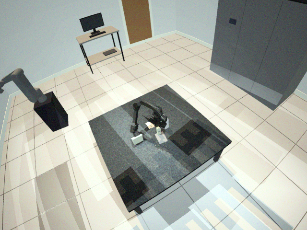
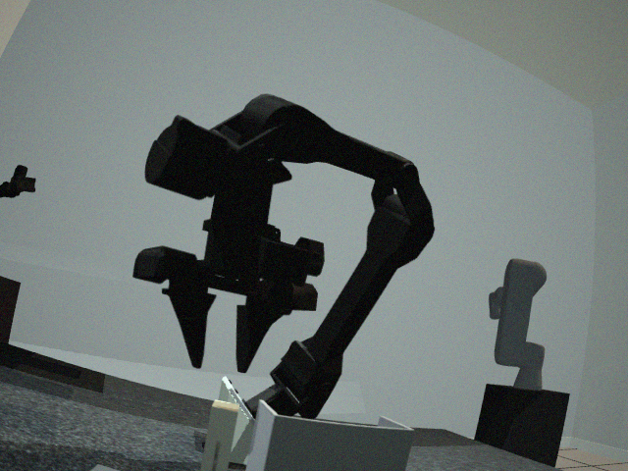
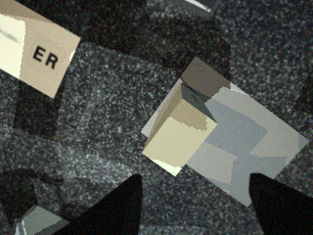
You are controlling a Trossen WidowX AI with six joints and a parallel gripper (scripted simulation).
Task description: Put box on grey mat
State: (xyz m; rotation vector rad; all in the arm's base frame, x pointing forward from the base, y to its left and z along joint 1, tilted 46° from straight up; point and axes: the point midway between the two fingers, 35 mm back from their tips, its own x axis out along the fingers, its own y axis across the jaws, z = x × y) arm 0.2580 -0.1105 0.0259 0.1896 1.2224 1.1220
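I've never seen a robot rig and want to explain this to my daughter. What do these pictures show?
The machine is one black arm with a two-fingered gripper. One picture looks down from high up, one looks from low at the side, and one comes from the arm's wrist, with its fingers at the bottom.

On the dark table lies a pale grey mat. A box overlaps it in the wrist view, where another box shows "ER". The gripper is open, holding nothing.
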